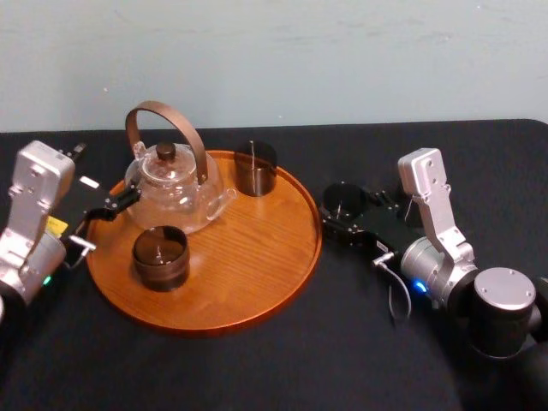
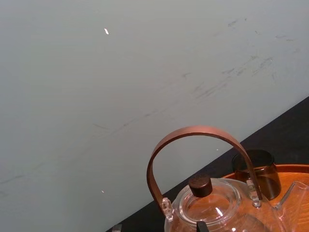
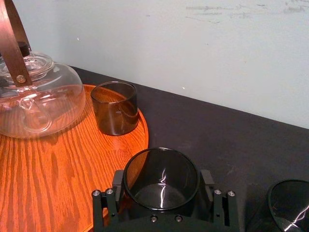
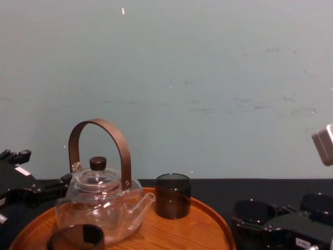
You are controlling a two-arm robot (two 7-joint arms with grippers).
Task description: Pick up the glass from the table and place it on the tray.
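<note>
The right gripper [image 3: 162,180] is stretched low over the table [image 1: 257,368] from the near right corner, with the forearm angled inward toward the tray [image 1: 257,274]. Its fingers [image 3: 118,181] are open on both sides of the glass [image 1: 344,197] — a dark, upright tumbler just beside the tray's right rim, not on the wood. Whether the glass is lifted clear of the table cannot be told. A spare glass [image 3: 289,203] is seen on the table just beside it, toward the right edge. The left gripper [image 1: 116,204] is held at the tray's left rim, next to the teapot [image 1: 171,190] — it stands wide open. On the tray, a second glass [image 1: 255,168] is stood by the far rim and a third glass [image 1: 160,257] toward the near left.
</note>
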